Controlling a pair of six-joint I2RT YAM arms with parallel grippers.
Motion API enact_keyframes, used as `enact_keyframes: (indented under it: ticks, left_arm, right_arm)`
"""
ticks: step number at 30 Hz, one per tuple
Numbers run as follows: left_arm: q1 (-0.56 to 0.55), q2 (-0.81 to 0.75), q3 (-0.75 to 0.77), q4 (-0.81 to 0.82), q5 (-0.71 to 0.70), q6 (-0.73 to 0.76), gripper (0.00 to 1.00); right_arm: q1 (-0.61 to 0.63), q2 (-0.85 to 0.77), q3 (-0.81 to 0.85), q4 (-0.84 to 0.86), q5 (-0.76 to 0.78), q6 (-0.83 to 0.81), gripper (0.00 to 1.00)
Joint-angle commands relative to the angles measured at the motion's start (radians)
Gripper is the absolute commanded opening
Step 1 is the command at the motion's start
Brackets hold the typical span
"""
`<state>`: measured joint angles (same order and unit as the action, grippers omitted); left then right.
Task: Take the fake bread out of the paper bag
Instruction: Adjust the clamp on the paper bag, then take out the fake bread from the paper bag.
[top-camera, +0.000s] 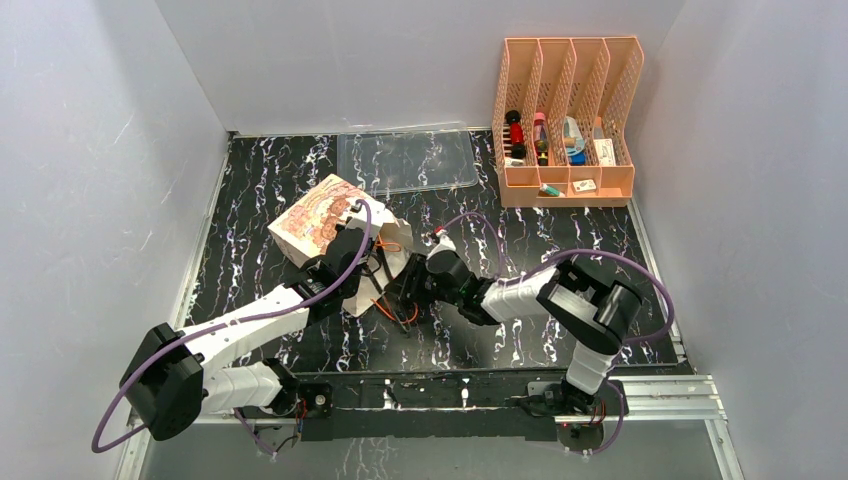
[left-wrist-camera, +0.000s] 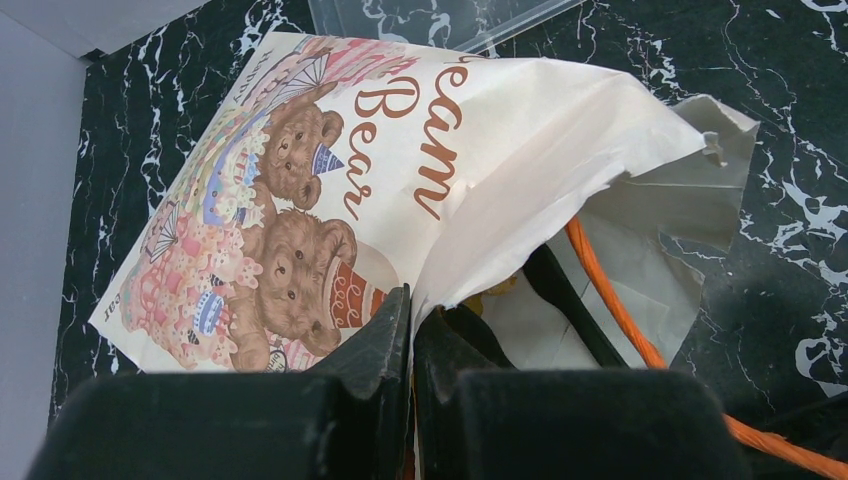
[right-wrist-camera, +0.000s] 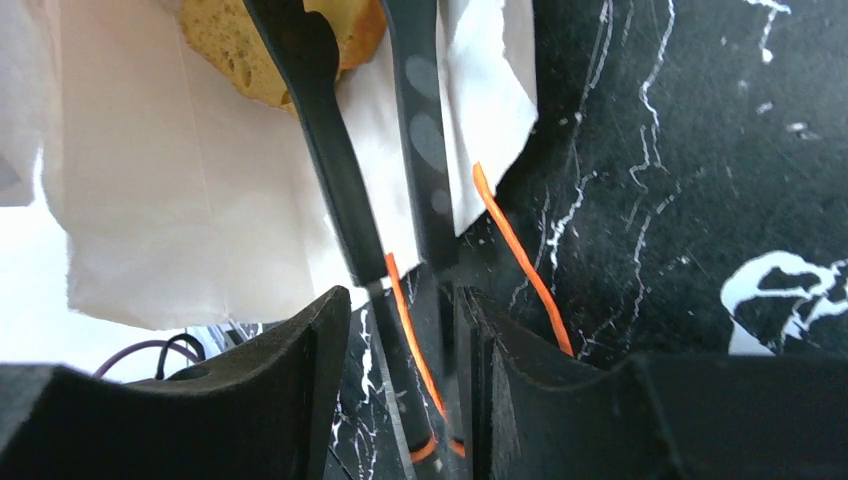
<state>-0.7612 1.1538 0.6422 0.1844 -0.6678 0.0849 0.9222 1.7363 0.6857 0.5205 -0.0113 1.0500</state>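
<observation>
Two walls flank the black marbled table; left jaws pinch the paper bag, right jaws unclear.

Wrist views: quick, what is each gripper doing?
Left gripper: shut on the paper bag, at its rim.
Right gripper: cannot be told; black strips fill its gap.

Black white-veined tabletop inside plain pale walls, seemingly evenly lit.

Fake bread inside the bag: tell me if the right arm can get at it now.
Probably yes: the left gripper pinches the paper bag mouth open, and the right gripper points into it, fake bread straight ahead.
</observation>
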Motion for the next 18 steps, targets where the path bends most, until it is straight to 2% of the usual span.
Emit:
enact_keyframes:
  ticks: [1, 10, 13, 14, 18]
  left_arm:
    - [0.003, -0.015, 0.018, 0.003, 0.000, -0.017, 0.00]
    - [0.002, -0.005, 0.020, 0.001, 0.011, -0.022, 0.00]
    - [0.003, -0.001, 0.018, 0.007, 0.012, -0.020, 0.00]
    - [0.003, 0.005, 0.020, 0.009, 0.013, -0.020, 0.00]
    - [0.003, 0.012, 0.022, 0.010, 0.017, -0.021, 0.00]
  right_arm:
    - [-0.009, 0.021, 0.064, 0.053, -0.005, 0.005, 0.41]
    - [-0.017, 0.068, 0.130, -0.007, 0.006, -0.053, 0.43]
    - [0.000, 0.055, 0.139, -0.033, 0.047, -0.120, 0.53]
    - [0.028, 0.041, 0.169, -0.104, 0.129, -0.191, 0.63]
    - [0.044, 0.039, 0.178, -0.129, 0.162, -0.246, 0.70]
